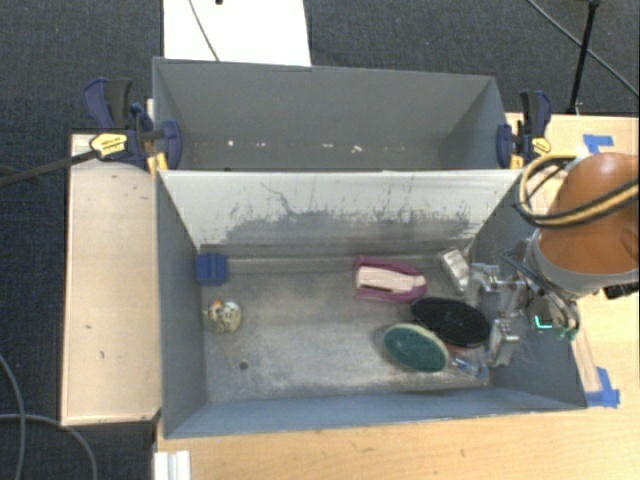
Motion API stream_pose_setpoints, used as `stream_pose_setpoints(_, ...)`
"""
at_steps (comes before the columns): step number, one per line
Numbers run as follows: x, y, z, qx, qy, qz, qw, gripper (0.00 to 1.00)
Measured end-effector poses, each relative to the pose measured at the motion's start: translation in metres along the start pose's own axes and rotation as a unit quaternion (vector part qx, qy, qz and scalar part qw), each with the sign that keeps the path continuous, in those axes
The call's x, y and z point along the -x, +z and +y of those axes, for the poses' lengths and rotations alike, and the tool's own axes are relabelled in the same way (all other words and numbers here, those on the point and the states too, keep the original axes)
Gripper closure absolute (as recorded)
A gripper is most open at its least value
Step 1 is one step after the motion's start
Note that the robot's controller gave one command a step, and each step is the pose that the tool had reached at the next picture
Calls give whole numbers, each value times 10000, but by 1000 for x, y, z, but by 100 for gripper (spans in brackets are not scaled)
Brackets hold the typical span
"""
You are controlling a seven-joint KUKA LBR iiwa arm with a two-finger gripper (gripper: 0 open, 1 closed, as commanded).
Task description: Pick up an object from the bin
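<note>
At the bin's (190, 298) left end, against the back wall: a small blue block (210, 268), sitting square on the floor. Just in front of it, apart: a small round ball (222, 315), pale and speckled with brownish gold.

Mid-floor, right of centre: a pink-and-white piece (390, 280), white along the middle and mauve on either side, lying long side across the bin.

Further right and toward the front: a teal oval pad (415, 348), flat, dark green-blue with a paler rim. Its upper right edge meets the black disc (450, 320); the two overlap or touch, and I cannot tell which is on top.

Black disc, the thing nearest the gripper: flat, round to slightly oval, matt black all over, no markings legible. It lies on the floor in the right part of the bin, between the pink-and-white piece and the front wall.

Near the back right slope: a small silvery piece (455, 265), tilted, kind not readable.

Right end: gripper (492, 320), low in the bin at the black disc's right edge. Its fingers (503, 340) stand apart, one toward the back and one toward the front, clamped on nothing. Whether they touch the disc I cannot tell. Behind them is the arm's orange cover (600, 218), with dark cables looped over it.
</note>
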State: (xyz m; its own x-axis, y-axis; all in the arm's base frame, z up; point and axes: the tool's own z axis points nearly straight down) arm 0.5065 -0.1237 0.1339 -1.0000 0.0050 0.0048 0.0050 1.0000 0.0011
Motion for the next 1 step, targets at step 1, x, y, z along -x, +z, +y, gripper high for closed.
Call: stream_pose_setpoints(1,11,60,19,-17,1219,-45,9925,0)
